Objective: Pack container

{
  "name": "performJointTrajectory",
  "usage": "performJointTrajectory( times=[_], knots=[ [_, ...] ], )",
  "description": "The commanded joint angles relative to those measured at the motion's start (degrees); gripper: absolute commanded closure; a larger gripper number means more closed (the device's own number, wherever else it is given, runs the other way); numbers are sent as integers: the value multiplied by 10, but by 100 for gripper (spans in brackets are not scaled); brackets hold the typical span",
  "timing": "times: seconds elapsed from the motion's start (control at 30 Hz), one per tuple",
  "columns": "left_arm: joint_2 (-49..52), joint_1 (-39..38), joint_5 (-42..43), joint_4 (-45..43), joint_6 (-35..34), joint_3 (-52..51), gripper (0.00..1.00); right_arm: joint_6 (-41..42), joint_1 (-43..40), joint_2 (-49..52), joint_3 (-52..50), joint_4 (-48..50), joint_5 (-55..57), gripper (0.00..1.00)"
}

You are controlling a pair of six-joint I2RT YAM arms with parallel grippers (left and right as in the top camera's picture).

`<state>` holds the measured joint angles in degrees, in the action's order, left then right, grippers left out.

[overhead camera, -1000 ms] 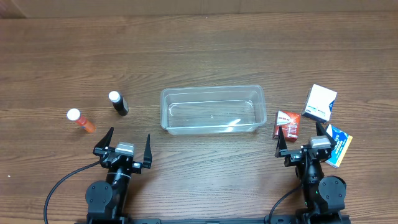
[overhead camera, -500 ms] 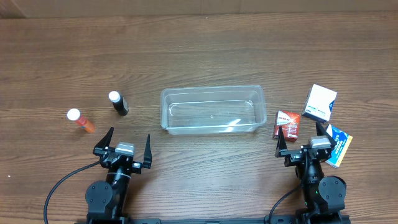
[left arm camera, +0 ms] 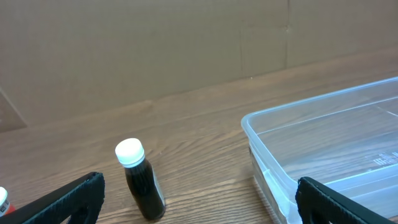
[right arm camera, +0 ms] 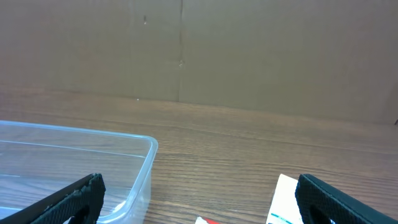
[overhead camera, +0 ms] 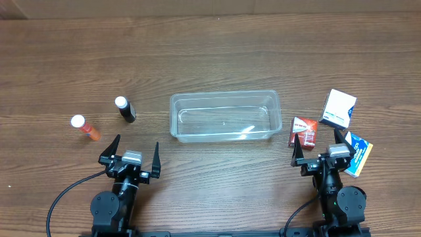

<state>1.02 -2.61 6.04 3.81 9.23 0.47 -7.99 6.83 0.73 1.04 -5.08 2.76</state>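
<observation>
No change over the last second: nothing has moved and both arms sit parked at the near edge. Packing not begun, by my reading.

Wood-grain table (overhead camera: 210, 52); brown cardboard wall (left arm camera: 155, 43) at the far side. Container (overhead camera: 225, 116) mid-table, empty.

Right of it: white-and-blue box (overhead camera: 338, 108), blue-and-yellow box (overhead camera: 360, 153), red box (overhead camera: 303, 131) just beside the tub's end.

Left, well apart: black bottle (overhead camera: 125, 109), orange bottle (overhead camera: 85, 127), both white-capped.

Left gripper (overhead camera: 137, 143) and right gripper (overhead camera: 318, 145): jaws spread wide, holding nothing.
</observation>
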Motion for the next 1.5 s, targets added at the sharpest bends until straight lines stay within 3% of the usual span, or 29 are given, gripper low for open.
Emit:
performJointTrajectory(
  times=[0.0,0.57,0.73,0.83,1.17,1.47],
  knots=[
    [-7,3,10,0,9,-2,0,-4,-2,-5,-5,5,-3,0],
    [-7,3,14,-9,6,-2,0,22,-2,-5,-5,6,-3,0],
    [-7,3,15,-4,-104,4,0,52,-2,-5,-1,7,-3,0],
    [-7,3,15,19,-114,25,0,55,-2,-3,15,7,5,0],
    [82,3,4,183,-110,217,0,83,-2,123,151,-19,12,0],
    [306,3,4,349,-110,449,0,139,-2,352,407,-210,9,0]
  ],
)
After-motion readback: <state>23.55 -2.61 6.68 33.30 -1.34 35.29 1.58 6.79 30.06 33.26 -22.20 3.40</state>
